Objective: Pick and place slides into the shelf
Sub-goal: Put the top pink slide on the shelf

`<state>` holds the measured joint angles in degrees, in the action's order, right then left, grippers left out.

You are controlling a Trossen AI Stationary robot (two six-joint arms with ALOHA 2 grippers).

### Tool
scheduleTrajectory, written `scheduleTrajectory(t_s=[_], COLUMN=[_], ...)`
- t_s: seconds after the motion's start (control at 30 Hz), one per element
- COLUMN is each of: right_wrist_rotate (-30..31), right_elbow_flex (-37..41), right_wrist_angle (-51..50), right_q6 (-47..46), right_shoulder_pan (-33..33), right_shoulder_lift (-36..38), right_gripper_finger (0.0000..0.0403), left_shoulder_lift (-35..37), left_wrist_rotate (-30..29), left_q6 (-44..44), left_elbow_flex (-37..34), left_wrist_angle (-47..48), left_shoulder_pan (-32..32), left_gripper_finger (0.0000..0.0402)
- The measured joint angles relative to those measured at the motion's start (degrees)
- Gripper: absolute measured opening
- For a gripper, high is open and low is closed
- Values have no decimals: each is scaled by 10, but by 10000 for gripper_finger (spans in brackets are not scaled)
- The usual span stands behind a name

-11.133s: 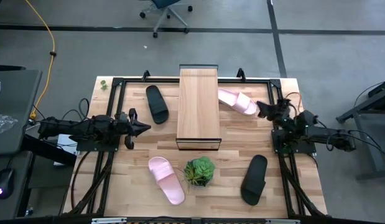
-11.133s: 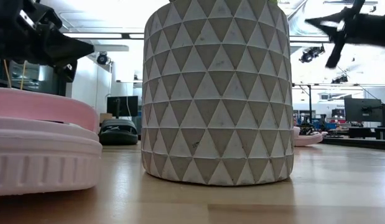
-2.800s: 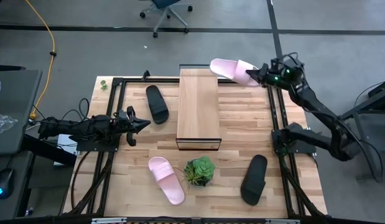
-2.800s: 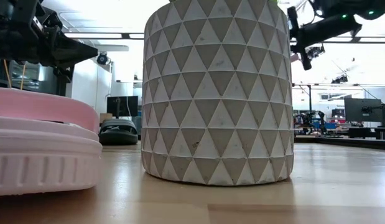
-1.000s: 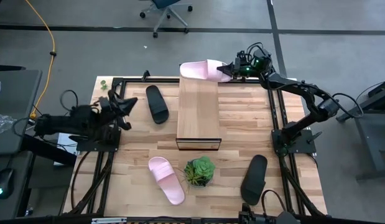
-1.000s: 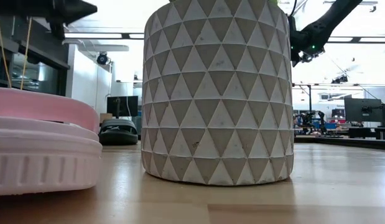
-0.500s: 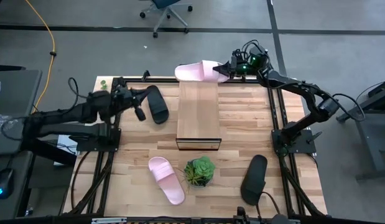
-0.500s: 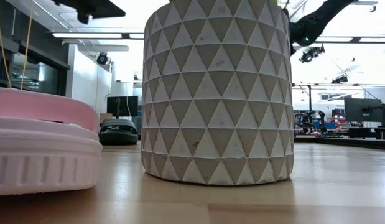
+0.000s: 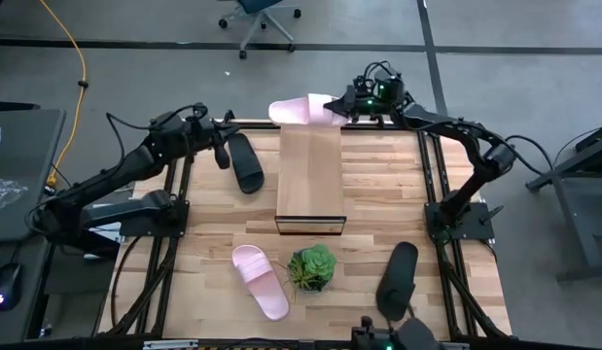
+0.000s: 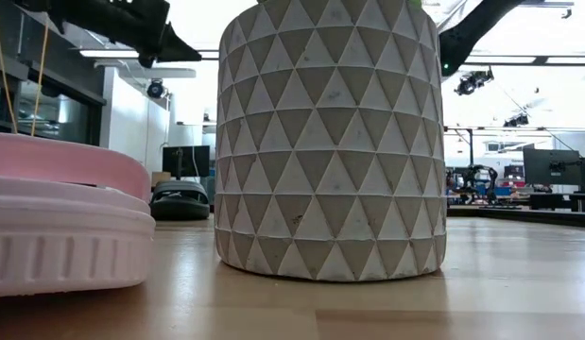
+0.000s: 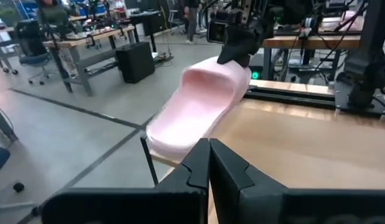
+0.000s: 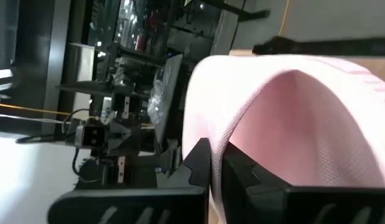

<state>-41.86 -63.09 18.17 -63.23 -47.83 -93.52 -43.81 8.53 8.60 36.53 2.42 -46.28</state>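
My right gripper (image 9: 336, 103) is shut on a pale pink slide (image 9: 299, 110), which it carries over the far end of the light-wood shelf (image 9: 311, 180); the left wrist view shows that slide (image 11: 198, 106) tilted in the air. My left gripper (image 9: 223, 156) is shut and hovers over the table's far left, beside a black slide (image 9: 246, 163) lying flat on its sole. A second pink slide (image 9: 261, 281) and a second black slide (image 9: 398, 280) lie flat near the table's near edge. My right gripper pinches the pink slide at its strap end (image 12: 242, 134), coming level from the table's right, along the slide's length. The slide is lifted clear and tilted, and its free end (image 11: 164, 134) reaches out past the shelf's far left corner.
A green plant (image 9: 311, 266) in a patterned grey pot (image 10: 330, 142) stands in front of the shelf's near end, between the near pink and black slides. Dark frame rails (image 9: 432, 185) run along the table's sides. Bare wood shows to the right of the shelf.
My left arm has risen and swung from the table's left edge toward the far edge and the shelf, its gripper now beside the far black slide. My right gripper has carried the pink slide a little farther toward the table's left, over the shelf's far end.
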Motion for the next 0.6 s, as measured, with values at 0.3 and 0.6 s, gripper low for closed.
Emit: scheduleTrajectory(t_s=[0.3, 0.6], right_wrist_rotate=[-7, -9], right_elbow_flex=[2, 2], right_wrist_angle=[-27, -56], right_q6=[3, 5], right_shoulder_pan=[-13, -39], right_shoulder_lift=[-18, -19], right_gripper_finger=[0, 0], left_shoulder_lift=[-31, -66], left_wrist_rotate=[11, 14], left_q6=[-13, -15], left_elbow_flex=[0, 0], left_wrist_angle=[-31, -51], left_shoulder_pan=[-14, -13], left_gripper_finger=[0, 1])
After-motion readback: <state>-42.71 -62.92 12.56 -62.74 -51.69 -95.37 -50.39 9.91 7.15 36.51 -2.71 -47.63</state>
